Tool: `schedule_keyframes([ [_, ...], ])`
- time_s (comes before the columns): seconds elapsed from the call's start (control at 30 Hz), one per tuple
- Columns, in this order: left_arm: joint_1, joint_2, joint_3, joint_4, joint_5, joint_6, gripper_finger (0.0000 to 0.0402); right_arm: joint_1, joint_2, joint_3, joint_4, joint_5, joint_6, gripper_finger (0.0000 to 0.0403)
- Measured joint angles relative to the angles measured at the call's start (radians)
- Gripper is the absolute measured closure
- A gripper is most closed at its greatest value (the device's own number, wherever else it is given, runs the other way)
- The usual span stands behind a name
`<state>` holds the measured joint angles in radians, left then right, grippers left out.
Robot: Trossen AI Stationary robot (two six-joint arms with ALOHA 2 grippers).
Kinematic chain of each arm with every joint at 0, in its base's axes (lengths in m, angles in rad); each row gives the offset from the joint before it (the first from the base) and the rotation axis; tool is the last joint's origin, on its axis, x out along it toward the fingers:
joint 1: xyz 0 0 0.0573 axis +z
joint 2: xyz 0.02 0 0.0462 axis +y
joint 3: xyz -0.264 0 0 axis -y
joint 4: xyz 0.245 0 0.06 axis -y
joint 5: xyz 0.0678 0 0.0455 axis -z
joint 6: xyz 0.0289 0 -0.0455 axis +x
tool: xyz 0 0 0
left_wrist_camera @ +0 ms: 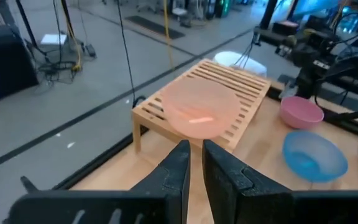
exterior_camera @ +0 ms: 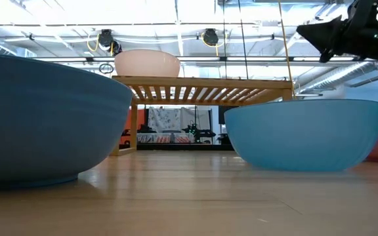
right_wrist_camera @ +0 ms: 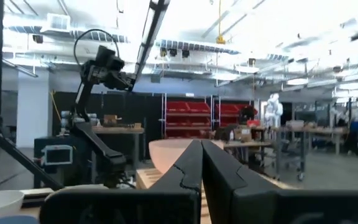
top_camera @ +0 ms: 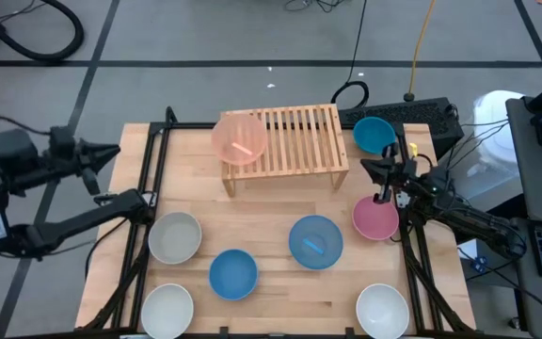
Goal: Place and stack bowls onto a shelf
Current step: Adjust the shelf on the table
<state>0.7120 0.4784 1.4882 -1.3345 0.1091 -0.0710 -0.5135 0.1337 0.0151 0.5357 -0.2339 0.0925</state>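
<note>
The shelf [top_camera: 294, 141] is a low slatted wood rack standing at the table's far middle. A pale orange-pink bowl [top_camera: 240, 137] stands upright on its left end. My left gripper [top_camera: 114, 151] hangs off the table's left edge, pointing toward the shelf. In the left wrist view its fingers [left_wrist_camera: 196, 160] stand a narrow gap apart, with nothing between them. My right gripper [top_camera: 365, 166] hovers between a teal bowl [top_camera: 374, 135] and a pink bowl [top_camera: 375, 217] at the right. It is shut and holds nothing [right_wrist_camera: 201, 150].
On the near half of the table stand two blue bowls [top_camera: 315, 241] [top_camera: 232, 274], a grey-beige bowl [top_camera: 175, 236] and two white bowls [top_camera: 167, 311] [top_camera: 382, 311]. Black frame rails [top_camera: 149, 188] run along both table sides. A black box lies behind the teal bowl.
</note>
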Motion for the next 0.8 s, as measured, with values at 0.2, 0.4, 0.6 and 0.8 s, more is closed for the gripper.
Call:
schedule_keyframes([
  [0.2, 0.000, -0.159, -0.153, 0.029, 0.039, -0.085, 0.0355, 0.000, 0.002, 0.063, -0.254, 0.074, -0.018, 0.0403],
  [0.4, -0.001, -0.236, -0.263, 0.060, 0.056, -0.116, 0.0355, 0.000, 0.019, 0.171, -0.420, 0.102, -0.026, 0.0403],
  [0.6, 0.000, -0.241, -0.339, 0.062, 0.083, -0.115, 0.0355, 0.000, 0.078, 0.248, -0.503, 0.103, -0.026, 0.0403],
  [0.8, 0.000, -0.241, -0.393, 0.065, 0.084, -0.115, 0.0355, 0.000, 0.155, 0.360, -0.691, 0.100, -0.021, 0.0403],
])
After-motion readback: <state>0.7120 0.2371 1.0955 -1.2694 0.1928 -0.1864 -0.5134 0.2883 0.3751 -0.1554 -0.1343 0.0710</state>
